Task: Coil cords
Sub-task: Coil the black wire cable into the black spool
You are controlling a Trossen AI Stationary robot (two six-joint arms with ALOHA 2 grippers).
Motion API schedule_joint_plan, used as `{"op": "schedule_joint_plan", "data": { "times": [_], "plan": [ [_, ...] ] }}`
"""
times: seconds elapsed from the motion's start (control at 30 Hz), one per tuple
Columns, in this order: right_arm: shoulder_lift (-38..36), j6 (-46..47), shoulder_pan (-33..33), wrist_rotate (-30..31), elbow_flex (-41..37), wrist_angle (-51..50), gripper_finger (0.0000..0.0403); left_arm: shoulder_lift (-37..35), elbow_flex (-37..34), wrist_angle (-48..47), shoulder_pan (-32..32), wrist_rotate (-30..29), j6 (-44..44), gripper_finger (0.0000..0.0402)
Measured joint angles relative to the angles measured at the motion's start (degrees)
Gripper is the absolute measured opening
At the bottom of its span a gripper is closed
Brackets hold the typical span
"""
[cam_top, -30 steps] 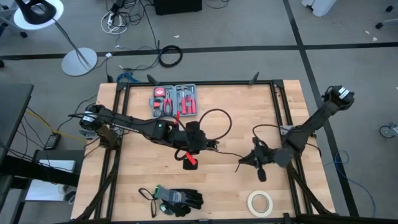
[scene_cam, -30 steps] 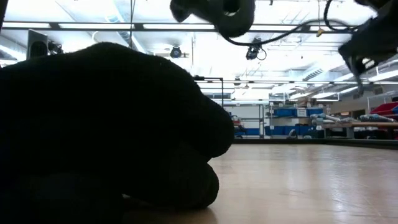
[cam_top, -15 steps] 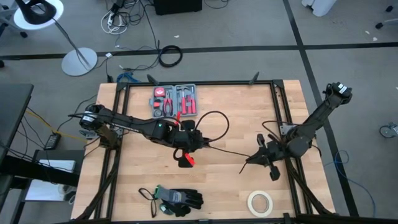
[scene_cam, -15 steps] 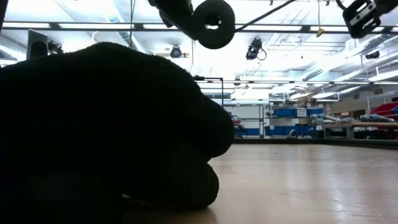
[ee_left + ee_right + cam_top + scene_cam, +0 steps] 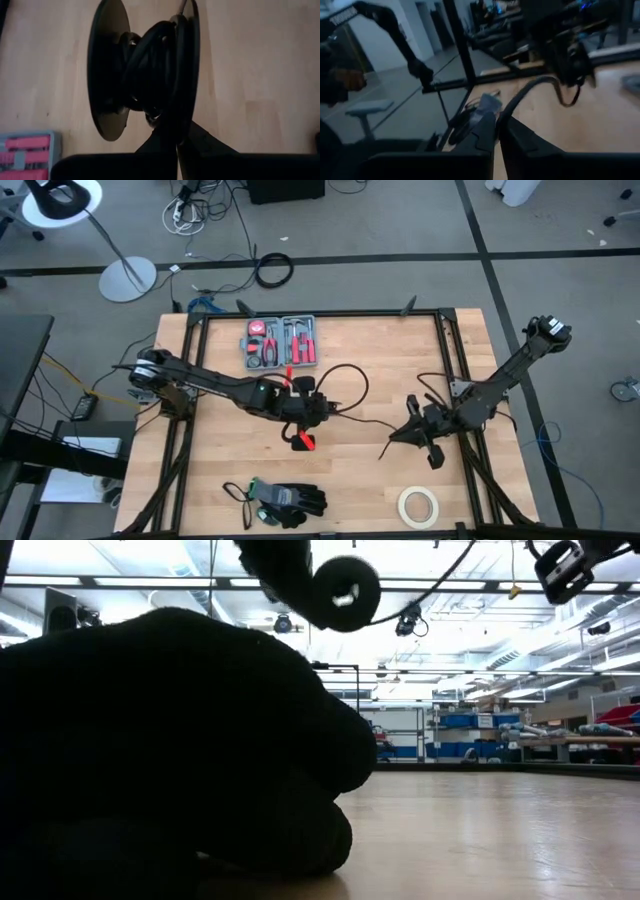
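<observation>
The cord (image 5: 345, 395) is black, and so is the round spool (image 5: 145, 75) that it is wound on. The worktop (image 5: 370, 470) is pale wood with a light grain, framed by black bars. The tool case (image 5: 280, 340) is grey with red and black handles inside. The gloves (image 5: 285, 500) are black with a green patch. The tape roll (image 5: 418, 505) is cream-white. A small clip (image 5: 303, 442) is red.

Right end effector (image 5: 496, 131) nearly closed, black cord (image 5: 530, 90) arching between fingers
</observation>
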Motion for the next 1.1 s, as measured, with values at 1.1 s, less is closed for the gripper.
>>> {"op": "schedule_joint_plan", "data": {
  "times": [1.1],
  "plan": [
    [1.9,37.2,-5.8,-24.1,0.1,-18.9,0.0141,1.0,-14.5,15.6,-3.5,5.2,-5.4,0.0]
  ]
}}
